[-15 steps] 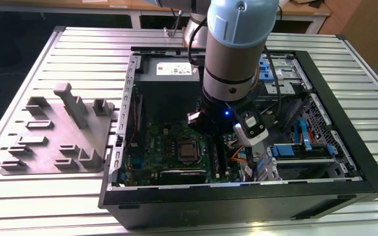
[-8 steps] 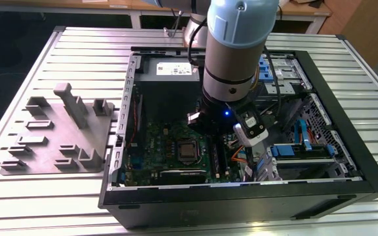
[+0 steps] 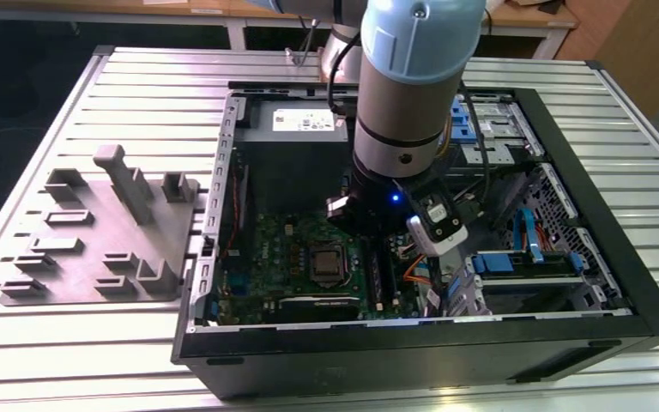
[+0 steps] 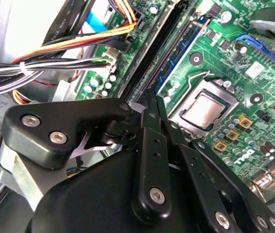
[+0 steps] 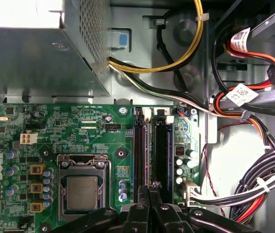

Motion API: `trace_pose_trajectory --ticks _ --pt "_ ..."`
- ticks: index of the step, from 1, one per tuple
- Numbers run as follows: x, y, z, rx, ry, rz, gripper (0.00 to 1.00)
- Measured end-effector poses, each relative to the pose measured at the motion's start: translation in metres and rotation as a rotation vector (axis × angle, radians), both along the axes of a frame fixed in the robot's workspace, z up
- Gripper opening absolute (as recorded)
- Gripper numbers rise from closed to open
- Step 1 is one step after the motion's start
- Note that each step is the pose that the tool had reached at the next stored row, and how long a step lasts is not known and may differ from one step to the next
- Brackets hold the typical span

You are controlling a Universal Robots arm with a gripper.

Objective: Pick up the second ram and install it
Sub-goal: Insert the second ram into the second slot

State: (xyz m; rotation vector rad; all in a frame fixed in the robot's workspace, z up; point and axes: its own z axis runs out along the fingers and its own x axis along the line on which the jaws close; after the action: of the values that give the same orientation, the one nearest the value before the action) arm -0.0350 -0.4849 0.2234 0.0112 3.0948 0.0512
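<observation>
First wrist view, one processor (image 5: 82,192), two jaws together

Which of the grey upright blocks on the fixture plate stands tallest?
The long narrow fin near the middle of the fixture plate. It rises well above the low, squat blocks around it.

Soft light across the ribbed silver table (image 3: 100,94). Glare bleaches the grey perforated metal housing (image 5: 30,58); the black gripper (image 4: 152,99) gleams dully.
</observation>
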Motion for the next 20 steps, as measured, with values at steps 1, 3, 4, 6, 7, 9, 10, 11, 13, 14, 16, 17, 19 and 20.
trace_pose_trajectory --ticks 1,3,4,6,7,9,10,11,13,14,16,17,19,20 --pt "0.0000 0.0000 0.0000 0.0000 0.0000 0.000 0.12" --pt "0.0000 0.0000 -0.0002 0.0000 0.0000 0.000 0.12" --pt "0.0000 0.0000 -0.0003 0.0000 0.0000 0.000 0.12" --pt "0.0000 0.0000 -0.0005 0.0000 0.0000 0.000 0.12" --pt "0.0000 0.0000 -0.0009 0.0001 0.0000 0.000 0.12" --pt "0.0000 0.0000 -0.0014 0.0000 0.0000 0.000 0.12" --pt "0.0000 0.0000 -0.0015 -0.0001 0.0001 0.000 0.12" --pt "0.0000 0.0000 -0.0015 -0.0002 0.0001 0.000 0.12" --pt "0.0000 0.0000 -0.0016 0.0000 0.0000 0.000 0.12" --pt "0.0000 0.0000 -0.0017 0.0000 0.0000 0.000 0.12" --pt "0.0000 0.0000 -0.0017 0.0000 0.0000 -0.001 0.12" --pt "0.0002 0.0000 -0.0017 0.0001 0.0001 -0.002 0.12" --pt "0.0009 0.0001 -0.0019 0.0007 -0.0002 -0.007 0.12" --pt "0.0011 0.0001 -0.0019 0.0006 -0.0002 -0.009 0.12"
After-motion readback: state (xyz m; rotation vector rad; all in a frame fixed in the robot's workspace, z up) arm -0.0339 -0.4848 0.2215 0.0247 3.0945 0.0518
